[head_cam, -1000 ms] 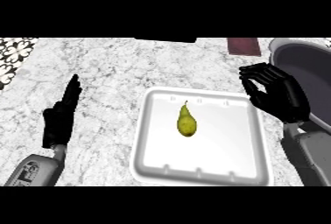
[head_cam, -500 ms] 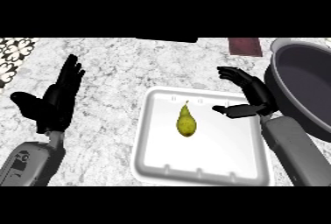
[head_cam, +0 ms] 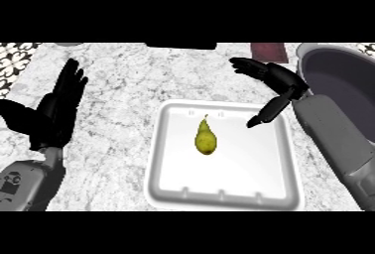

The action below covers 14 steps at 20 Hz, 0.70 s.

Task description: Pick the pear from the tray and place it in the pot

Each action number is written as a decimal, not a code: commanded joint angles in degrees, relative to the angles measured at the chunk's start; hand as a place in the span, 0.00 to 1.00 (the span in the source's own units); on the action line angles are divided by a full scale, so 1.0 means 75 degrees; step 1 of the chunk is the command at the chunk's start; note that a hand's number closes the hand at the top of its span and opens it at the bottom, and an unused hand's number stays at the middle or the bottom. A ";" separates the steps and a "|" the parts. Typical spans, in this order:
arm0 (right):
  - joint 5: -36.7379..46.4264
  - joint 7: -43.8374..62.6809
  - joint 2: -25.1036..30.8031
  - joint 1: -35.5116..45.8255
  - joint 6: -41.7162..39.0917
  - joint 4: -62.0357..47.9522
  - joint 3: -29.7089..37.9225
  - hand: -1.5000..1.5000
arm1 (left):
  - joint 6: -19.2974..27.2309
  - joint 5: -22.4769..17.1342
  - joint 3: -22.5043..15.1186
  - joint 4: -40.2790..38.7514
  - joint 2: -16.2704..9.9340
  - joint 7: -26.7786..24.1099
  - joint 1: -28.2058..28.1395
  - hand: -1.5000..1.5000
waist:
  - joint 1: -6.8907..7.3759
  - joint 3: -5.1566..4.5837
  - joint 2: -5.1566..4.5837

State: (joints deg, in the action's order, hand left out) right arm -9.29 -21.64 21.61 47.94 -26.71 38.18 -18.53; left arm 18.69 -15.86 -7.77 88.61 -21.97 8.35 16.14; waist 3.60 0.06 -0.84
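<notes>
Yellow-green and stem up toward the far side, the pear [head_cam: 206, 139] is lying by itself on the floor of the white tray [head_cam: 168, 178], a little left of the tray's middle and closer to its far rim than its near one. Nothing is touching it. The tray is sitting flat on the marbled grey counter [head_cam: 124, 84].

The right hand [head_cam: 275, 82] is hanging over the tray's far right corner with its fingers spread and relaxed, grasping nothing; its thumb [head_cam: 265, 113] is pointing down toward the tray floor, off to the right of the pear and well short of it. The grey forearm behind it is running down along the tray's right edge.

At the right edge of the view, the big dark pot [head_cam: 333, 74] is standing just beside the tray, its grey rim partly cut off by the frame and partly covered by the right forearm.

The left hand [head_cam: 55, 106] is resting open at the left of the view, fingers straight and pointing away, holding nothing, well apart from the tray.

A dark red square [head_cam: 268, 50] is lying on the counter's far side, near the pot.
</notes>
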 commanded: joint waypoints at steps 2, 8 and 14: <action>0.0685 0.0802 0.0176 0.1308 -0.1509 -0.0325 -0.0810 0.00 | -0.0035 0.0000 0.0040 0.0028 0.0038 -0.0056 -0.0169 0.50 | -0.0022 -0.0015 0.0040; 0.1661 0.0909 -0.0759 0.1701 -0.1883 -0.0721 -0.1641 0.00 | -0.0100 -0.0010 0.0225 0.0329 -0.0062 0.0027 -0.0426 0.50 | -0.0179 -0.0007 0.0065; 0.2247 0.0913 -0.1258 0.2007 -0.2159 -0.1329 -0.1512 0.00 | -0.0144 0.0172 0.0481 0.0164 0.0000 0.0138 -0.0326 0.50 | -0.0329 -0.0007 0.0075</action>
State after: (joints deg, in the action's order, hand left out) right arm 4.84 -14.72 14.42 61.09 -41.27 31.14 -30.11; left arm 17.39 -15.71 -4.74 89.74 -22.32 8.42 13.42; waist 1.64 0.00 -0.33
